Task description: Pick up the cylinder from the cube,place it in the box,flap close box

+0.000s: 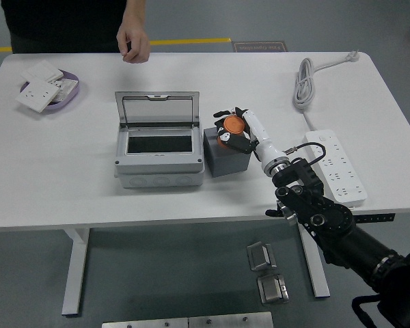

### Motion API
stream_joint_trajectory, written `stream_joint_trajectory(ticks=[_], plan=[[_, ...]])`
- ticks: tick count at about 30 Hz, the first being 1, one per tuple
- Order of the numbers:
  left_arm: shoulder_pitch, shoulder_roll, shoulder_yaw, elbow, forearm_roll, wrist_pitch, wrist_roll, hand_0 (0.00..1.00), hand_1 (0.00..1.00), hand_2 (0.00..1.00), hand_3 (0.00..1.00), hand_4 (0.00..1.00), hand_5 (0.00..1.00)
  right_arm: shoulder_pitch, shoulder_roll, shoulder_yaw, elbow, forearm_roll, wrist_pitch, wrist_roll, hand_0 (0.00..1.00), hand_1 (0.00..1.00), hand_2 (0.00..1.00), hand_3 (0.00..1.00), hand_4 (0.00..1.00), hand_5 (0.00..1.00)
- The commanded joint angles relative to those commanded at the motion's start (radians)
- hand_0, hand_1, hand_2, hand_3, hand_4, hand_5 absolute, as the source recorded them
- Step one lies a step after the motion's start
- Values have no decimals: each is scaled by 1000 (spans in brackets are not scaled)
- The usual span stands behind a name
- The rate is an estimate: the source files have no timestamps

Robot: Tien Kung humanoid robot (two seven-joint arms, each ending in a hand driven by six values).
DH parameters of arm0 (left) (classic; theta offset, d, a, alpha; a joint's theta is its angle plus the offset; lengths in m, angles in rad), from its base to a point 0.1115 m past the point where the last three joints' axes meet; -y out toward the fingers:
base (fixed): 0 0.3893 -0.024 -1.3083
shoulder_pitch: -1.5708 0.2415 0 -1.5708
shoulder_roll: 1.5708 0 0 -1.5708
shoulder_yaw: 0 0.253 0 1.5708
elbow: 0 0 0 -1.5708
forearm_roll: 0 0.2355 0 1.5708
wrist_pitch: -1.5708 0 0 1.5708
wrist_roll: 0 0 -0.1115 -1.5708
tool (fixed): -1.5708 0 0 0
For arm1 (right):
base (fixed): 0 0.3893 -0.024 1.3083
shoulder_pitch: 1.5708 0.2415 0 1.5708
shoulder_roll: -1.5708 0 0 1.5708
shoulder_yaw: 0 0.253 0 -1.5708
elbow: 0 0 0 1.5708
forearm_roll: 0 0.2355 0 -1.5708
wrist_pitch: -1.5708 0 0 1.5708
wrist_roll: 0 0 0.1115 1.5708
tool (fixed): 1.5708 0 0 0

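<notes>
Head view: the robot's right hand (pixel 234 130), reaching in from the lower right of the frame on a black arm, has its black fingers (pixel 227 140) curled around the orange cylinder (pixel 232 125), which sits at the top of the dark grey cube (pixel 222 156) near the centre of the white bench (pixel 191 198); whether the cylinder has cleared the cube's top cannot be told from this angle. Just left of the cube, nearly touching it, stands the grey box (pixel 159 152) with its clear-windowed flap (pixel 158 111) tipped upright at the back and its dark cavity open. The cylinder looks small, rigid and light, probably smooth plastic and a little slippery, so a wrap around its side wall, as the fingers show, seems the sound hold; the flap looks thin and hinged and should swing with a light push. At the upper left of the frame a person's hand (pixel 134 46) hangs loosely curled over the far edge, holding nothing visible, near a purple tray (pixel 70 96) of white switch plates. A white power strip (pixel 339 166) and its coiled cable (pixel 306 80) lie at the right. No brand or label on the task's things is legible; a floor sign beyond the bench is too small to read. The left arm is out of view.
</notes>
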Motion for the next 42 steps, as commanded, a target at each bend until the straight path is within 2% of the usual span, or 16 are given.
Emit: stream_joint_trajectory(ticks=[1,2,7,8,13,14,19,20,25,26,31,32,36,37,38,42], plan=[[0,0,-1,0,0,0,-1,566,577,546,569,591,206,0,0,0,0,1,0,0,719,628,568,590,78,2],[0,0,-2,0,0,0,-2,565,578,546,568,592,209,1,0,-1,0,1,-1,-1,741,634,574,593,121,2],[-1,0,-8,0,0,1,-7,565,578,546,568,592,209,2,0,-2,3,4,-5,-3,741,634,574,593,121,2],[-1,0,-9,0,0,1,-8,564,581,547,568,596,217,2,0,-3,4,5,-6,-3,739,638,573,595,151,2],[-2,0,-13,0,1,2,-10,564,581,547,568,596,217,3,0,-2,14,1,-18,-7,739,638,573,595,151,2],[-2,-1,-13,0,0,2,-10,563,584,548,570,598,228,4,0,-1,18,-1,-21,-8,704,624,563,574,100,2],[-1,-2,-15,0,2,3,-9,563,584,548,570,598,228,12,0,8,54,-25,-36,-22,704,624,563,574,100,2],[0,-2,-17,0,3,3,-8,563,587,549,572,601,236,13,0,11,68,-35,-41,-29,667,609,550,545,14,2],[4,-3,-29,0,12,5,-2,563,587,549,572,601,236,19,0,16,145,-95,-59,-65,667,609,550,545,14,2],[5,-3,-32,0,14,5,0,564,591,550,571,601,250,20,0,14,168,-116,-62,-76,615,594,548,529,39,2],[8,-4,-52,0,30,9,15,564,591,550,571,601,250,34,0,-12,266,-214,-67,-143,615,594,548,529,39,2],[9,-3,-55,0,33,10,19,563,594,551,574,602,262,39,0,-20,289,-238,-66,-161,518,560,541,520,102,2],[11,-1,-67,0,43,14,35,563,594,551,574,602,262,70,0,-78,359,-318,-55,-230,518,560,541,520,102,2],[11,-1,-70,0,45,15,38,563,594,551,574,602,262,80,0,-94,370,-336,-52,-244,518,560,541,520,102,2],[12,0,-74,0,47,16,42,563,594,552,574,607,264,91,0,-112,376,-351,-50,-258,445,539,529,520,86,2],[11,3,-82,0,54,18,53,563,594,552,574,607,264,138,0,-188,382,-407,-35,-308,445,539,529,520,86,2]])
